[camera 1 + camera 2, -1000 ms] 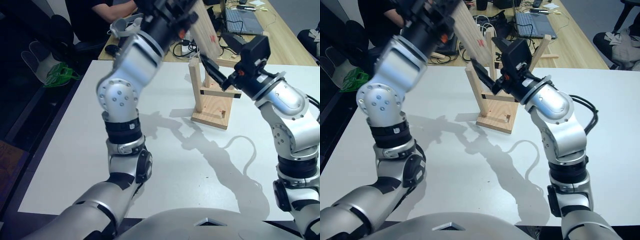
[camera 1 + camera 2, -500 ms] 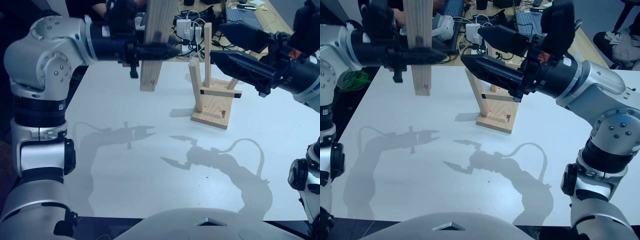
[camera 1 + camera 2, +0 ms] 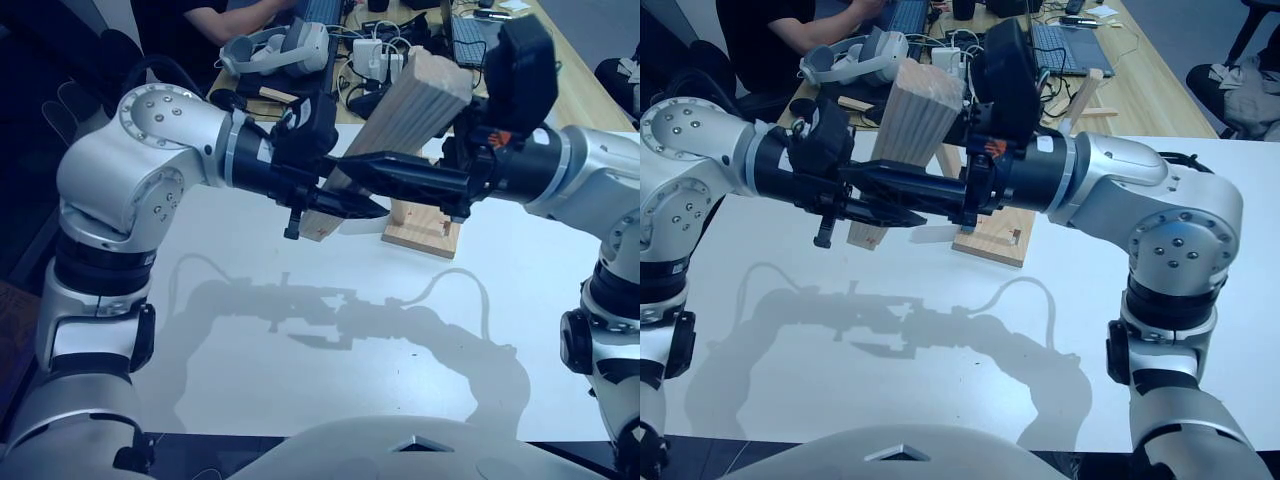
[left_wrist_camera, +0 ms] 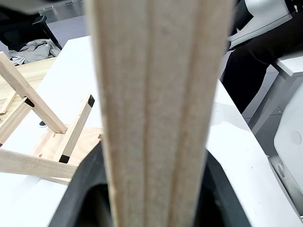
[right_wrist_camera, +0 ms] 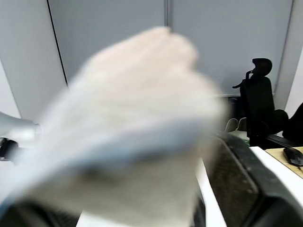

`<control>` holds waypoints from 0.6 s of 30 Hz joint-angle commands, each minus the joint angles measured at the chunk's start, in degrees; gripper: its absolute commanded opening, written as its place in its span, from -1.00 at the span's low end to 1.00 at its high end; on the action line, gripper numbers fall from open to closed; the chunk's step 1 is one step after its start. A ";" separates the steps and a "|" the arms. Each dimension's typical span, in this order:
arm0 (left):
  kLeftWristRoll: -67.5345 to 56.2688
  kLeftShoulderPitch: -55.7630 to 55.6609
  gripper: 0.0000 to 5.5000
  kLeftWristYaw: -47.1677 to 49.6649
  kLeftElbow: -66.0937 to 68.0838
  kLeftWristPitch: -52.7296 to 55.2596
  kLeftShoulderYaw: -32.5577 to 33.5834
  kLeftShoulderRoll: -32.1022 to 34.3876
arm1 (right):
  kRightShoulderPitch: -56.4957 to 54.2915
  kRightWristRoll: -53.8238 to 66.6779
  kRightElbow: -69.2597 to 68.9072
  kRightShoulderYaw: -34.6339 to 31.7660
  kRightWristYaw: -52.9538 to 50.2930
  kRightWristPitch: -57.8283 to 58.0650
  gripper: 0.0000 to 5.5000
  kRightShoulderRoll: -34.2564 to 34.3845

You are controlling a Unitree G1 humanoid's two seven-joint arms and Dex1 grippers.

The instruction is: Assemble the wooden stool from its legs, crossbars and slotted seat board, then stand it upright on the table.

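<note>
Board now tilts, right pincer beside left pincer.

The wooden board is up close, both its ends cut off.

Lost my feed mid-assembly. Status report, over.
Left gripper shut on the seat board, held tilted above the table. Right gripper at the same board, grip unclear. Half-built stool stands on the table behind.
</note>
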 commanded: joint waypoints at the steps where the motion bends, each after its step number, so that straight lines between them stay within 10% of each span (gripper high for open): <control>1: 0.39 -1.14 -0.64 0.20 0.30 0.71 0.47 0.10 | 0.41 -0.47 -0.05 0.31 -1.00 -0.44 0.04 0.39; 11: 1.37 -1.53 -0.64 -0.04 1.65 -0.27 0.33 -0.60 | 1.65 -1.07 -0.50 0.90 -1.60 -1.90 -0.53 1.24; 18: 3.40 -2.82 -0.53 2.21 3.72 -2.51 1.12 -2.45 | 1.54 -2.51 -0.10 0.42 -2.68 -3.73 -0.55 2.44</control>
